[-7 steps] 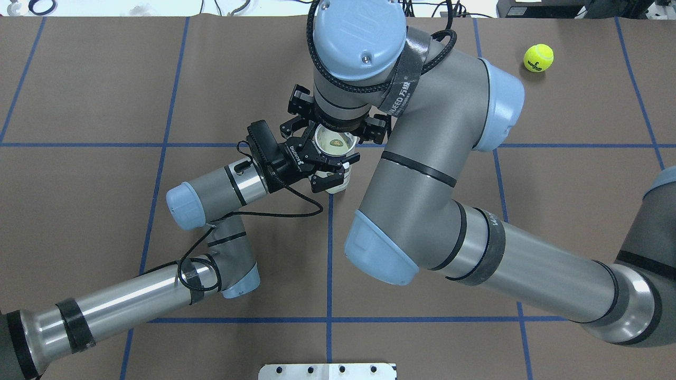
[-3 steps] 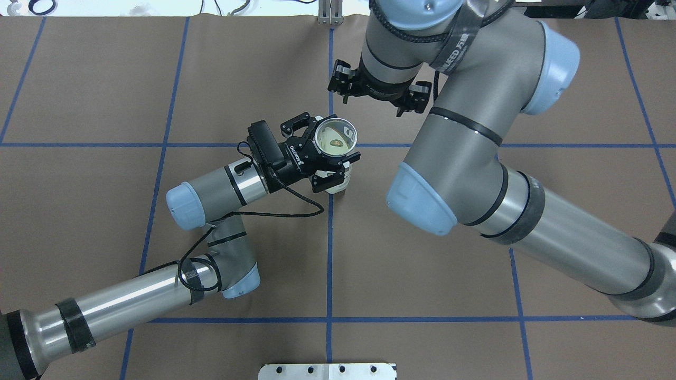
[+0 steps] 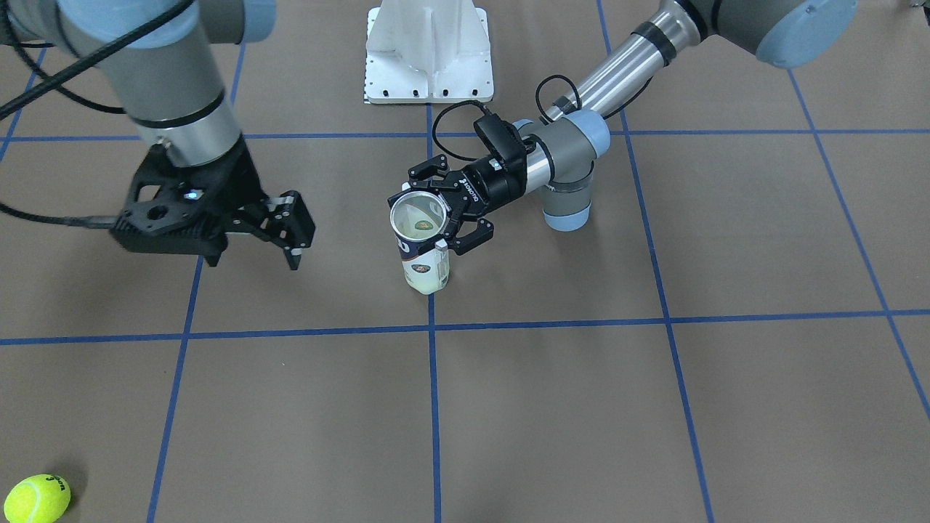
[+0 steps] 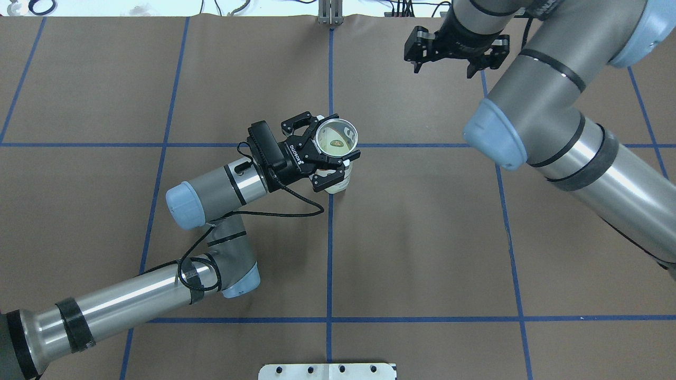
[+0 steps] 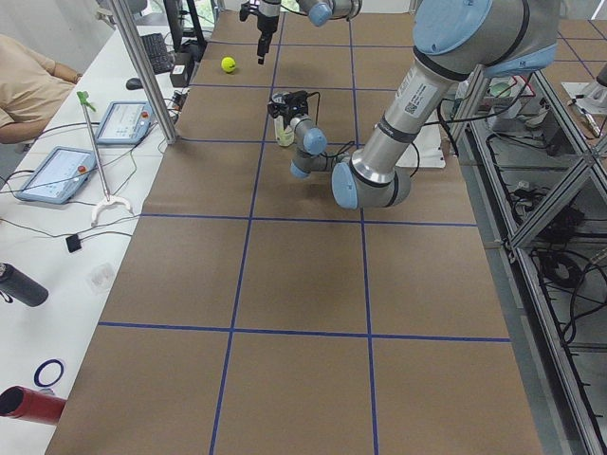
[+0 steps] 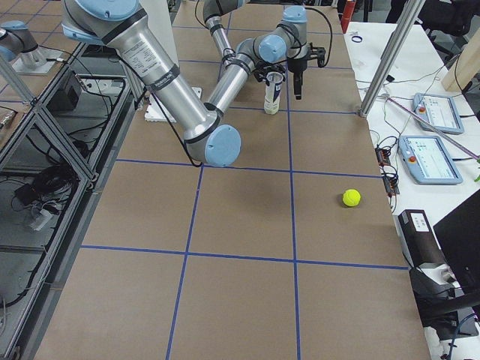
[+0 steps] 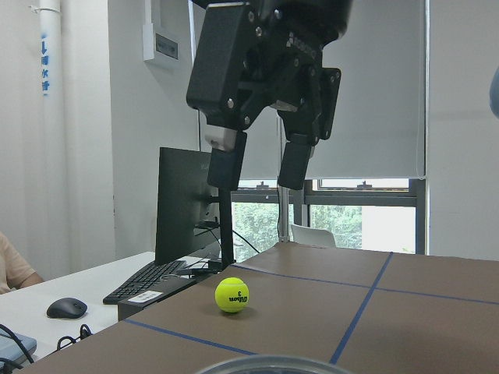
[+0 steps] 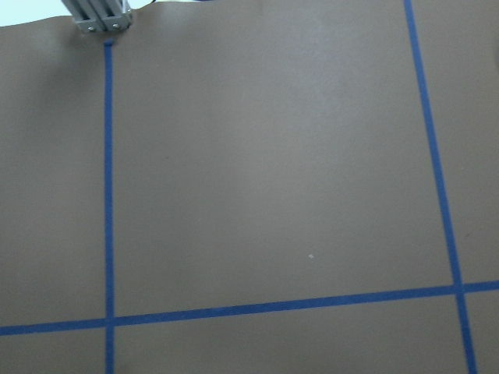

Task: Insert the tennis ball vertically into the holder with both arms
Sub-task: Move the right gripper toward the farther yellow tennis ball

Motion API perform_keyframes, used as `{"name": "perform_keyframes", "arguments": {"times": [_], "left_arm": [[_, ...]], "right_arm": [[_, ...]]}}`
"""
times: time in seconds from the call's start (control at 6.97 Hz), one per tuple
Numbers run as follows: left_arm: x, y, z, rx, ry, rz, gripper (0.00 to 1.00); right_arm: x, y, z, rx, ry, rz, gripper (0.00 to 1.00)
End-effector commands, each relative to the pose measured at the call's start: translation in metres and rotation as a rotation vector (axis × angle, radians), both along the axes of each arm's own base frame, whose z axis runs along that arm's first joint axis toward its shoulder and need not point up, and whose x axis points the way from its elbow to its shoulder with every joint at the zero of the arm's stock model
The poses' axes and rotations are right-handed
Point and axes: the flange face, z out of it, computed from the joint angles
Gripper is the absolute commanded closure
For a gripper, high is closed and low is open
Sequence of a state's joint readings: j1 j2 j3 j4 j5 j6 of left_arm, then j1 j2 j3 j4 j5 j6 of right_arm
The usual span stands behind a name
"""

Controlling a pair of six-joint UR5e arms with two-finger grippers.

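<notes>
The holder (image 4: 336, 139), a clear tube with a white and navy label, stands upright near the table's middle; it also shows in the front view (image 3: 426, 267). A yellow-green ball shows inside it, low down. My left gripper (image 4: 323, 153) is shut on the holder just below its rim, as the front view (image 3: 445, 211) also shows. My right gripper (image 4: 442, 70) is open and empty, high above the table at the far right, well away from the holder. A loose tennis ball (image 3: 36, 499) lies on the table beyond it, also in the left wrist view (image 7: 232, 295); the right arm hides it in the overhead view.
A white metal pedestal base (image 3: 429, 51) stands on the robot's side of the table. A metal post (image 4: 330, 16) stands at the far edge. Beyond that edge is an operators' desk with tablets (image 6: 431, 159) and a monitor. Blue tape lines grid the brown table.
My right gripper has left its place right over the holder's mouth and swung away to the far right, now covering the loose ball. The left gripper and holder have not moved.
</notes>
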State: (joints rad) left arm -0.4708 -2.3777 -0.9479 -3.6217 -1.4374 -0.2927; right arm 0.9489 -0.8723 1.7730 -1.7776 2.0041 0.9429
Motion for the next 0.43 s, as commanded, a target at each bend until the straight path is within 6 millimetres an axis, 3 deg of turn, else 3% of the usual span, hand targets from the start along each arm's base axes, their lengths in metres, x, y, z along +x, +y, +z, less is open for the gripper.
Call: {"name": "perform_keyframes", "arguments": {"times": [0.0,0.14,0.29], "left_arm": [[0.000,0.000,0.000,0.001,0.001,-0.001,0.12],[-0.001,-0.001,-0.002,0.002,0.004,-0.004,0.12],[-0.001,-0.001,-0.002,0.003,0.005,-0.004,0.12]], "right_arm": [[0.082,-0.058,0.091,0.045,0.053,-0.102,0.01],[0.113,-0.098,0.140,0.078,0.044,-0.123,0.01],[0.133,-0.135,0.204,0.124,0.047,-0.135,0.01]]}}
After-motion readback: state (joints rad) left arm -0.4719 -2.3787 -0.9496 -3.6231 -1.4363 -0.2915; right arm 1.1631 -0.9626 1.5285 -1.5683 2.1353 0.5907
